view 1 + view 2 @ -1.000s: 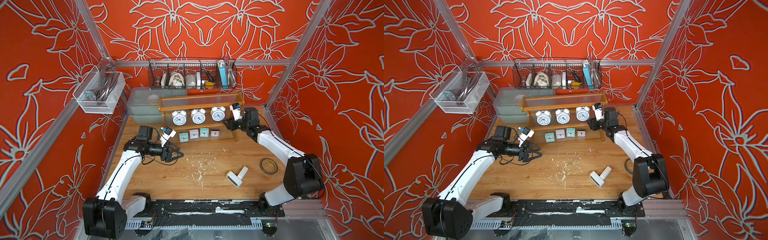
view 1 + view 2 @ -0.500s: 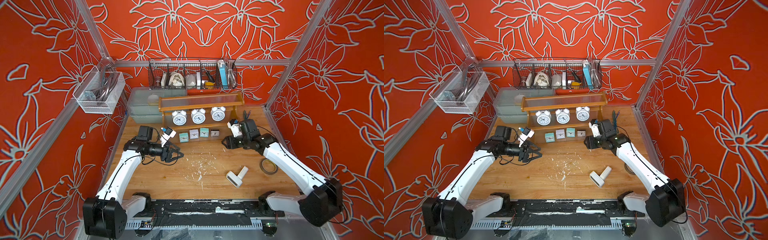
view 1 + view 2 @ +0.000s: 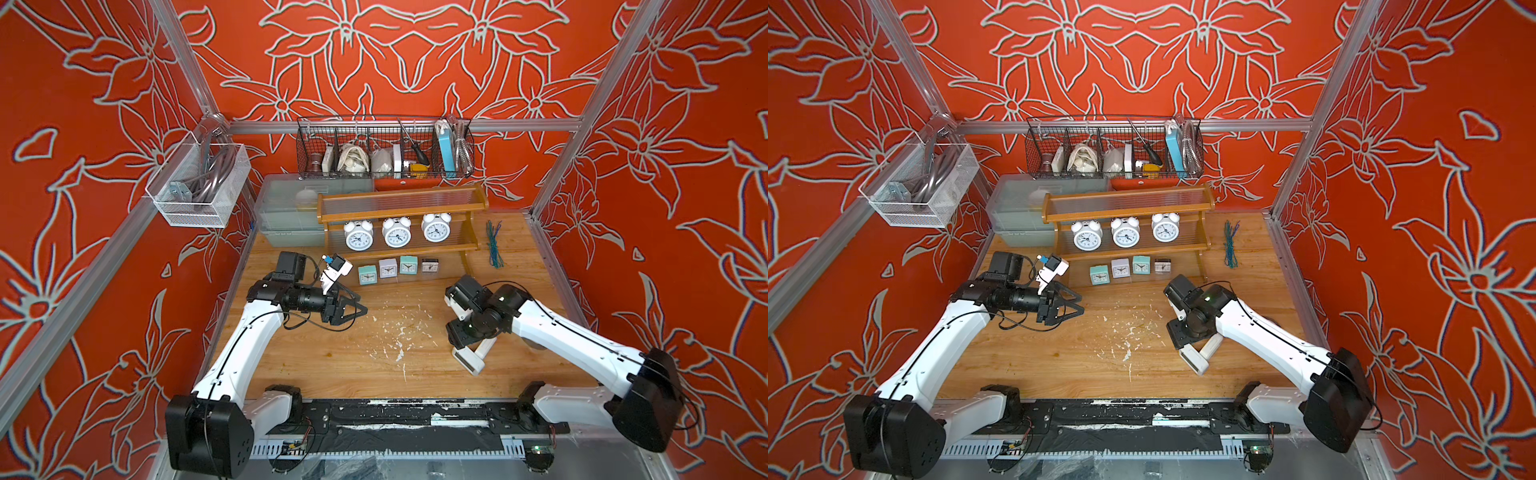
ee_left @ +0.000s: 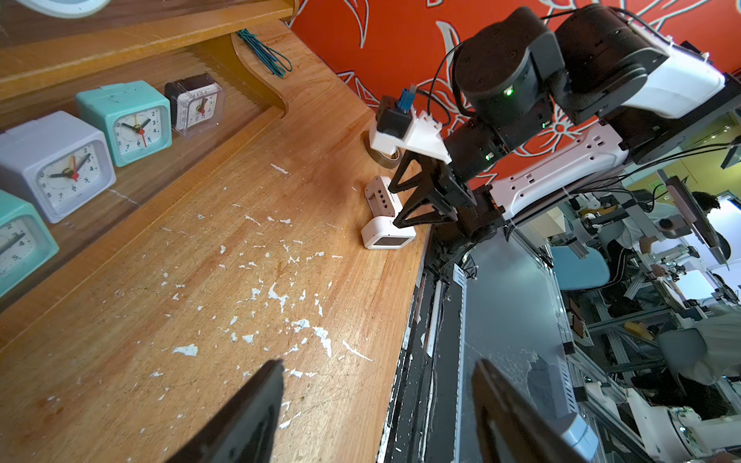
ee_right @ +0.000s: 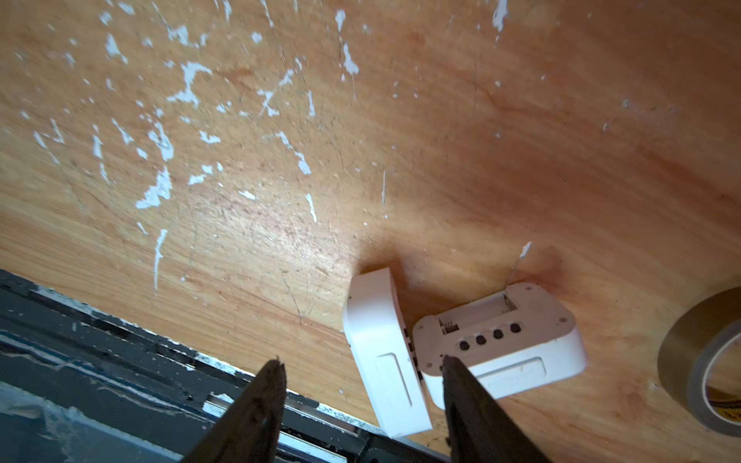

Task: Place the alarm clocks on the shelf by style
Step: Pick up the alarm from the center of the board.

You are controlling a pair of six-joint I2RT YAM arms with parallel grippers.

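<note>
The shelf (image 3: 402, 204) stands at the back. Three round white twin-bell alarm clocks (image 3: 396, 232) sit on its middle tier. Several small square ones (image 3: 387, 268) line the bottom tier. Two white digital clocks lie on the table near its front edge: one on its edge (image 5: 387, 352), the other back-up with its buttons showing (image 5: 501, 340). My right gripper (image 5: 361, 362) hangs open just over them, its fingers either side of the clock on edge; contact cannot be told. My left gripper (image 4: 379, 364) is open and holds nothing, left of the table's middle (image 3: 353, 309).
A brown tape roll (image 5: 701, 373) lies right of the digital clocks. Green wire ties (image 3: 494, 243) lie right of the shelf. Grey bins (image 3: 286, 208) stand left of the shelf. A black wire basket (image 3: 384, 149) hangs on the back wall.
My right arm has swung from the shelf's right end forward and down to the two digital clocks, its jaws widening a little. The left arm has not moved.
</note>
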